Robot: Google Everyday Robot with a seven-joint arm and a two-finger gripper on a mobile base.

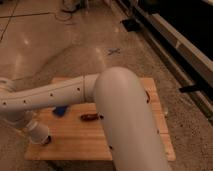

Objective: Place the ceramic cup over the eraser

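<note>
My arm reaches across the wooden table to its front left corner. The gripper is at the arm's end there, well above the table's edge. A white, slightly tapered cylinder sits at that end. It may be the ceramic cup, but I cannot tell it apart from the wrist. A small dark patch shows at its lower tip on the wood. It may be the eraser, mostly hidden.
A blue flat object lies on the table's left part. A reddish-brown oblong thing lies mid-table. A sliver of something orange-red shows behind my upper arm, which hides the table's middle and right. Speckled floor surrounds the table.
</note>
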